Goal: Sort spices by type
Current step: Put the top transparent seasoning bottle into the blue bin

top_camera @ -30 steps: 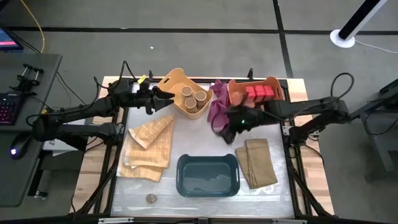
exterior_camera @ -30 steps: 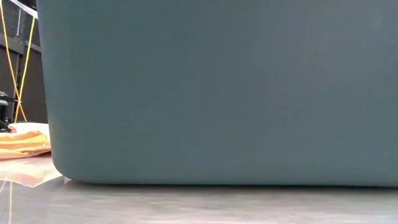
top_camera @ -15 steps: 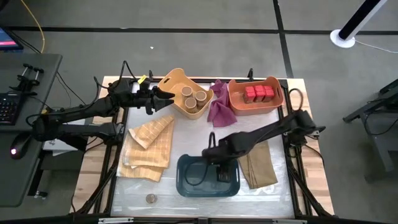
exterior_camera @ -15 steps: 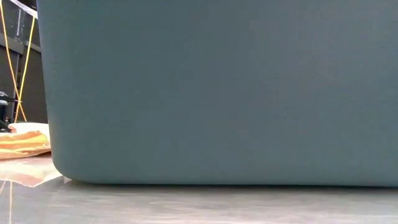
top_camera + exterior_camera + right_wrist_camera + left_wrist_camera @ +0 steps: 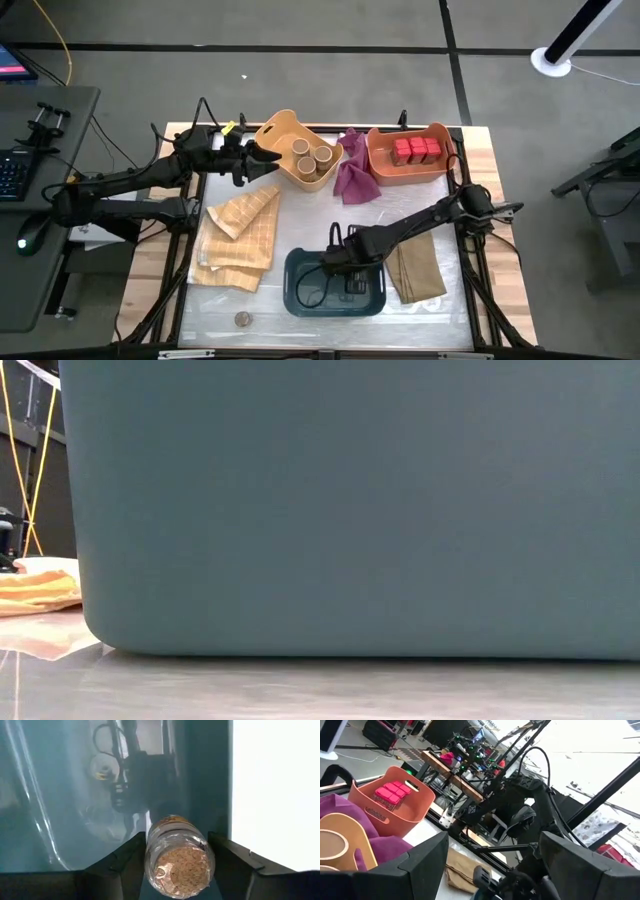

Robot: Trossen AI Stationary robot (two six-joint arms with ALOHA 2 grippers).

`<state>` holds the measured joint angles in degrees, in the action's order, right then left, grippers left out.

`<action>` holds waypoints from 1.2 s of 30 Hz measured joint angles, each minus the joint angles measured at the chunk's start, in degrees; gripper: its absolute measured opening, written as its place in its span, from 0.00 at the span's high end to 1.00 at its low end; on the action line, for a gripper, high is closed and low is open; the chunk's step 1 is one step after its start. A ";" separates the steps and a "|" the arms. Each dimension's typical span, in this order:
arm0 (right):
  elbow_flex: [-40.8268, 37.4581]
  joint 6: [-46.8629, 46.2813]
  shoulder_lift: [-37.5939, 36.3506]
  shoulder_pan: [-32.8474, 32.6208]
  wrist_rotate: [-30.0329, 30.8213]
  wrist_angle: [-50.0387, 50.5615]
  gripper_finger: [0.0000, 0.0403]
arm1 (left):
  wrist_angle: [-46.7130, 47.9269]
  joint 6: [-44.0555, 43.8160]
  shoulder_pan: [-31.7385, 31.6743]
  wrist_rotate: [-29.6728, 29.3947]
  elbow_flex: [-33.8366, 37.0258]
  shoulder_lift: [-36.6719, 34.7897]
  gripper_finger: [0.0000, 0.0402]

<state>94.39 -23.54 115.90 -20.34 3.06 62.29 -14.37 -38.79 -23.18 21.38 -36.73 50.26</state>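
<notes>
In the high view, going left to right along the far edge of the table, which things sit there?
Left pincer → tan oval basket holding three tan cardboard cylinders → crumpled magenta cloth → orange basket holding red boxy tins.

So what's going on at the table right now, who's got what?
The right gripper is down inside the teal bin with a small spice jar between its jaws; whether they are letting go is unclear. The tan cylinders already sit in the yellow-orange basket, and the red tins in the orange basket. One jar lies loose near the table's front edge. The left gripper waits open beside the yellow-orange basket.
</notes>
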 joint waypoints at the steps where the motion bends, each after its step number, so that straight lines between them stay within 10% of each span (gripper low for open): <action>1: 0.00 0.11 0.00 -0.03 0.43 -0.01 0.52 | 0.00 0.00 0.00 0.02 0.00 -0.02 0.25; 36: -8.02 -4.64 0.35 -0.94 -0.91 -9.12 0.52 | 1.16 1.95 0.00 0.11 0.00 0.00 0.25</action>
<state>86.37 -28.18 116.25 -21.28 2.16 53.18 -13.21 -36.84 -23.18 21.50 -36.73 50.26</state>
